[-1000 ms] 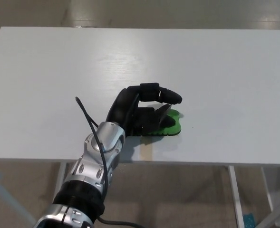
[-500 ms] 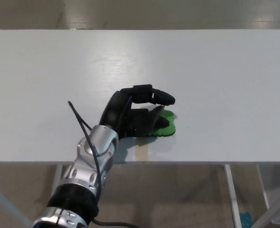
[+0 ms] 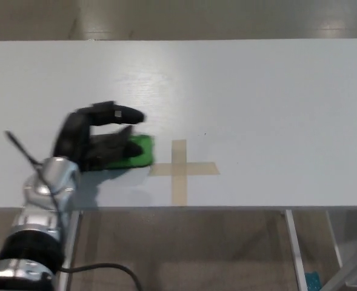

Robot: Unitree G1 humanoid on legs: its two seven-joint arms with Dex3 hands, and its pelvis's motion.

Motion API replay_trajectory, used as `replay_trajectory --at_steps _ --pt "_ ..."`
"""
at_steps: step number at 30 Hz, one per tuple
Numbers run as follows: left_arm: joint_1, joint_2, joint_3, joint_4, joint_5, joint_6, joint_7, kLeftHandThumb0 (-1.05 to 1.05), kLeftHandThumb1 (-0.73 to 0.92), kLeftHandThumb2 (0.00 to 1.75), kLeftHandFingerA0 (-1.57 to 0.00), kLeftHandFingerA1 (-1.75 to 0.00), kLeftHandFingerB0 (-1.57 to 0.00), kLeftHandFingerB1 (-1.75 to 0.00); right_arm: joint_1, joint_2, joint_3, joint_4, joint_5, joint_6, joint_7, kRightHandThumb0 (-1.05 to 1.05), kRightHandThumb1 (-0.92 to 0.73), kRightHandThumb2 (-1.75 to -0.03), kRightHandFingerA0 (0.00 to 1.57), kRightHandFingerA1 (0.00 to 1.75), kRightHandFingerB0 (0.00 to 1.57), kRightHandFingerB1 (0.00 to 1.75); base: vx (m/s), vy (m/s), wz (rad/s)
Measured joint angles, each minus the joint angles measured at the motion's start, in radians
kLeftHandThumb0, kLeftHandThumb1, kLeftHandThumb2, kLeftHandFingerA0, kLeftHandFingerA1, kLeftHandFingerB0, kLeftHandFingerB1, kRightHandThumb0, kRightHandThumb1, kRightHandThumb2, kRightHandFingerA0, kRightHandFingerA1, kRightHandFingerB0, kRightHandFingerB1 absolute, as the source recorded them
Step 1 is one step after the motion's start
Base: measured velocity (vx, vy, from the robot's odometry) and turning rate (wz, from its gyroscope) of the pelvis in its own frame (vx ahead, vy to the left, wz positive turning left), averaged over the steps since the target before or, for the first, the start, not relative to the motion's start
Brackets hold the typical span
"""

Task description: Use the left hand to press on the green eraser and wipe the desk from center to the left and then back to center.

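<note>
White counter (image 3: 257, 91), pale floor behind. Left hand (image 3: 96, 142) lies flat on the green eraser (image 3: 136, 151), fingers draped over it, pressing rather than gripping. Eraser sits left of the tape cross (image 3: 179, 168), near the front edge. Risk: uneven pressure lets it slip out or skid off that edge.

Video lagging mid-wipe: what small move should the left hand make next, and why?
Probably keep sliding left. The black left hand presses the flat green eraser just left of the tan tape cross, with bare white desk further left.
</note>
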Motion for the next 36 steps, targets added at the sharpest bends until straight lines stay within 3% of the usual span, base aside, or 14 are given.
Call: replay_trajectory --at_steps 12,17,27,30,36 --pt "-0.029 0.185 0.137 0.171 -0.057 -0.012 -0.013 -0.12 0.84 0.65 -1.07 -0.55 -0.94 -0.7 -0.008 0.0 0.001 0.013 -0.002 0.003 -0.01 -0.4 -0.73 -0.62 0.7 0.55 0.66 0.43 0.0 0.0 0.0" --pt "-0.035 0.248 0.183 0.233 -0.074 -0.01 -0.019 -0.22 0.78 0.63 -1.18 -0.57 -1.02 -0.74 -0.02 0.0 -0.001 0.021 0.0 0.003 -0.01 -0.4 -0.73 -0.62 0.71 0.55 0.66 0.43 0.0 0.0 0.0" --pt "-0.035 0.283 0.207 0.268 -0.091 -0.003 -0.016 -0.22 0.76 0.65 -1.2 -0.56 -1.04 -0.74 -0.01 0.001 -0.004 0.025 0.003 0.003 -0.006 -0.39 -0.73 -0.62 0.7 0.55 0.66 0.43 0.0 0.0 0.0" --pt "-0.035 0.283 0.203 0.269 -0.091 -0.003 -0.013 -0.12 0.81 0.66 -1.12 -0.55 -0.95 -0.72 -0.006 0.001 -0.003 0.025 0.003 0.003 -0.008 -0.38 -0.73 -0.62 0.7 0.55 0.66 0.42 0.0 0.0 0.0" --pt "-0.044 0.261 0.158 0.261 -0.084 -0.009 0.0 -0.17 0.79 0.66 -1.14 -0.55 -0.99 -0.7 -0.005 0.001 0.001 0.024 0.0 0.003 -0.01 -0.39 -0.73 -0.62 0.7 0.55 0.66 0.43 0.0 0.0 0.0"
